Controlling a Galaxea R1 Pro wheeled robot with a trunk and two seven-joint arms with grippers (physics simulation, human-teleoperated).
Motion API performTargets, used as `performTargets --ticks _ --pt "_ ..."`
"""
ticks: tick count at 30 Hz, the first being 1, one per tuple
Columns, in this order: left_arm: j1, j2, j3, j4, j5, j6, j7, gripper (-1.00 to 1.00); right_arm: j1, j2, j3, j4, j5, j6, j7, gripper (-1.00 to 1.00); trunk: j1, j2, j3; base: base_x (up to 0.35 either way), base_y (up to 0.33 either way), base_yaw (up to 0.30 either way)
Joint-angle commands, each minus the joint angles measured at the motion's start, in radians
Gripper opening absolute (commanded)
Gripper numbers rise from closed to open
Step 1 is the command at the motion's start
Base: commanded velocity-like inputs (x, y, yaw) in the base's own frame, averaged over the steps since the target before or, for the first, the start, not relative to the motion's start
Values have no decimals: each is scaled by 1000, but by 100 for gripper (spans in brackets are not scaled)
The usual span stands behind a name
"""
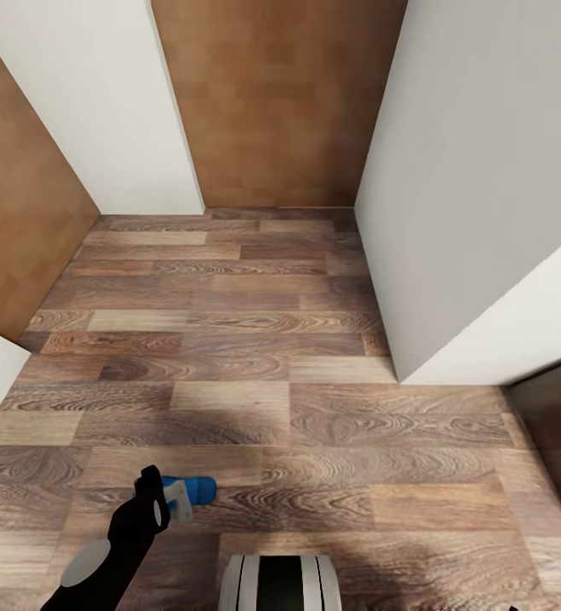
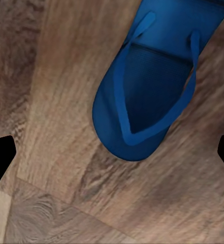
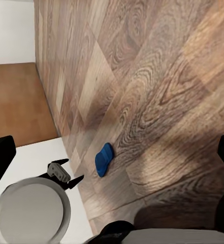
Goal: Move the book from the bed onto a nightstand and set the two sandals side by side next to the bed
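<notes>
One blue sandal [image 1: 193, 490] lies flat on the wood-plank floor, close in front of my base and to the left. My left gripper [image 1: 166, 501] hangs just above its near end. In the left wrist view the sandal [image 2: 151, 89] lies strap-side up past the fingertips [image 2: 0, 155], which stand wide apart with nothing between them. The left gripper [image 2: 112, 152] is open. My right gripper [image 3: 112, 155] is also open and empty, held high over the floor, and from there the sandal [image 3: 103, 159] looks small. The book, bed, nightstand and second sandal are out of view.
White walls [image 1: 475, 170] stand to the right and at the back left. Light wooden panels [image 1: 276, 102] close the far end and the left side [image 1: 17, 221]. A dark brown surface [image 1: 556, 424] shows at the right edge. Open plank floor [image 1: 255, 339] stretches ahead.
</notes>
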Motion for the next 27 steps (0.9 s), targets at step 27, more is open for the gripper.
performTargets --ticks 27 --pt "0 1 -3 -1 -9 4 -7 100 -1 0 -1 0 -2 10 3 100 7 -4 -63 0 0 0"
